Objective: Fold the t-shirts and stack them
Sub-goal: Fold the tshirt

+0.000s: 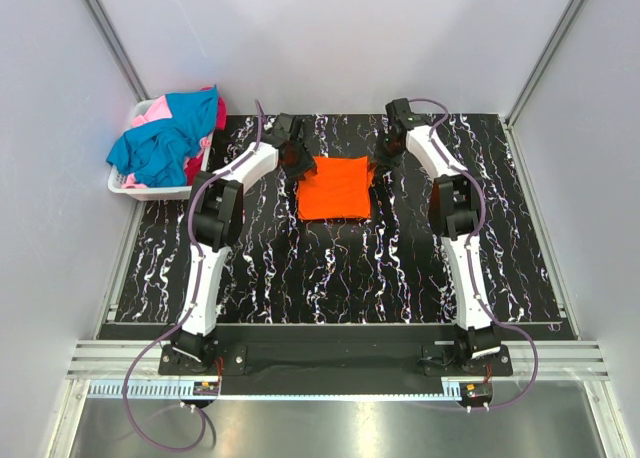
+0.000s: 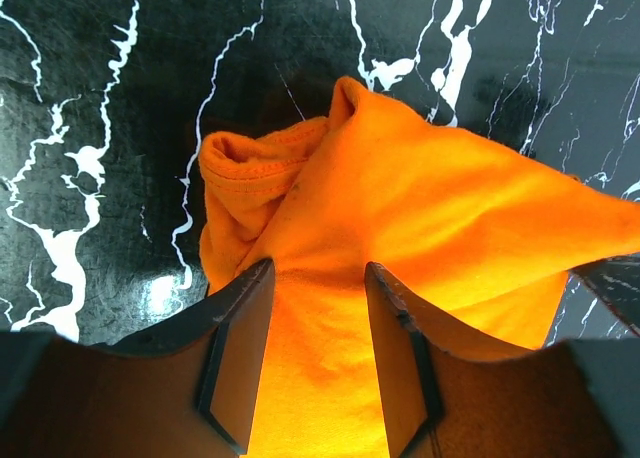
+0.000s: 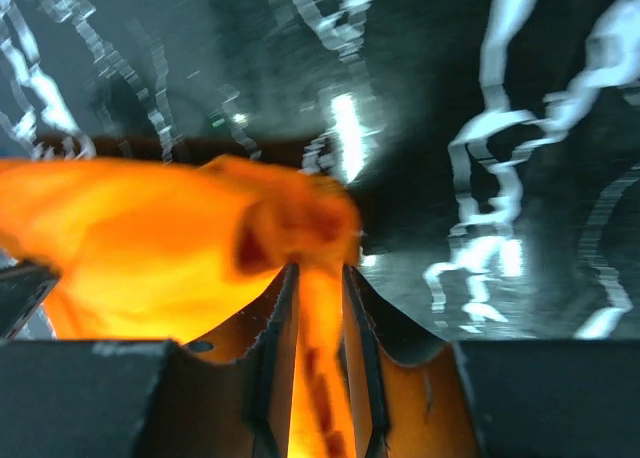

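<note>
The orange t-shirt (image 1: pixel 335 188) lies folded into a rough square on the black marbled table, between my two grippers. My left gripper (image 1: pixel 298 164) is at its far left corner. In the left wrist view the jaws (image 2: pixel 318 273) stand apart over the orange cloth (image 2: pixel 430 208), which has a bunched hem at the left; nothing is pinched. My right gripper (image 1: pixel 383 162) is at the far right corner. In the right wrist view its jaws are a little apart at the edge of the orange t-shirt (image 3: pixel 150 248). Teal-blue (image 1: pixel 165 138), pink and red t-shirts are heaped in the basket.
The white slatted basket (image 1: pixel 150 190) stands at the far left, off the table's corner. Grey walls close in the table on the left, back and right. The black marbled table (image 1: pixel 330 278) runs from the shirt to the arm bases.
</note>
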`<state>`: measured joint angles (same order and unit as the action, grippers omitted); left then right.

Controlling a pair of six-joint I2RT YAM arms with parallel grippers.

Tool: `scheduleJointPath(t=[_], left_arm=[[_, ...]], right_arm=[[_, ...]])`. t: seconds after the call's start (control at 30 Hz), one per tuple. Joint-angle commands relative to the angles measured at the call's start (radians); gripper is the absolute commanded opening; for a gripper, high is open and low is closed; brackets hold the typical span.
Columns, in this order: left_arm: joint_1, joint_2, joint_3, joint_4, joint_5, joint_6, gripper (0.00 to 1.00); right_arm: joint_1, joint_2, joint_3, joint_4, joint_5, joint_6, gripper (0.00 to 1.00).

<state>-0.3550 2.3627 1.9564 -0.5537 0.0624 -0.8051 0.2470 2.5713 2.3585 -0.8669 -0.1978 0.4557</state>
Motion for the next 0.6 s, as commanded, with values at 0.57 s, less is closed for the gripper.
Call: scheduleJointPath(t=[0.57], left_arm=[[0.005, -0.097, 0.036, 0.095, 0.12, 0.04, 0.49]], right_arm=[[0.0, -0.082, 0.065, -0.011, -0.031, -0.009, 0.31]])
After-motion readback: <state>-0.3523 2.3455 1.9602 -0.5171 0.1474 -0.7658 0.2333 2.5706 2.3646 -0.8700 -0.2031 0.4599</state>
